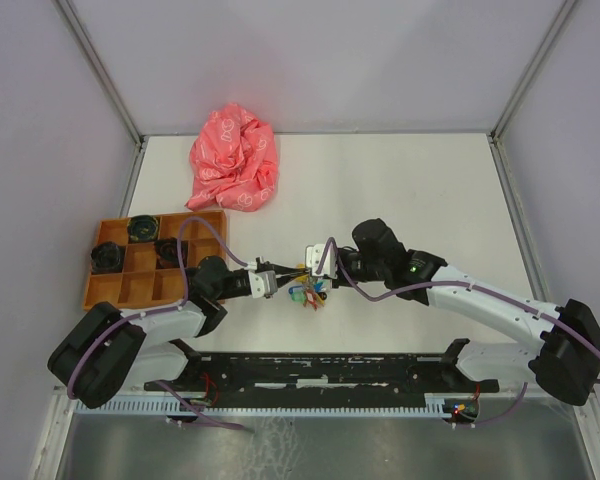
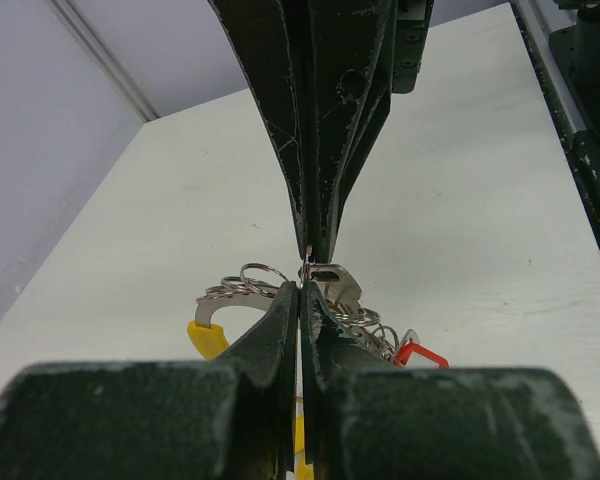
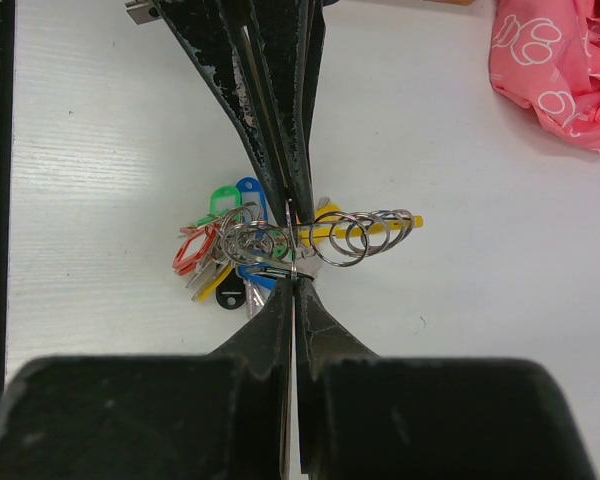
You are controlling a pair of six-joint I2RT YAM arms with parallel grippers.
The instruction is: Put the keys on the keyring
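White tabletop [image 1: 410, 190], pale walls round it. L gripper [image 1: 272, 283] and R gripper [image 1: 308, 262] are met tip to tip near mid-table. Both jaw pairs are seen pressed closed on the keyring cluster [image 3: 250, 240]. The keys [image 1: 308, 292] are hung in the air just below the tips: red-head key [image 3: 187, 250] and black-head key [image 3: 230, 292], bunched w/ green tag [image 3: 220, 200] and blue tag [image 3: 248, 190]. Ring chain [image 3: 365, 232] is strung out sideways. Pink cloth [image 1: 235, 158] at far edge; orange tray [image 1: 140, 288] by L arm.
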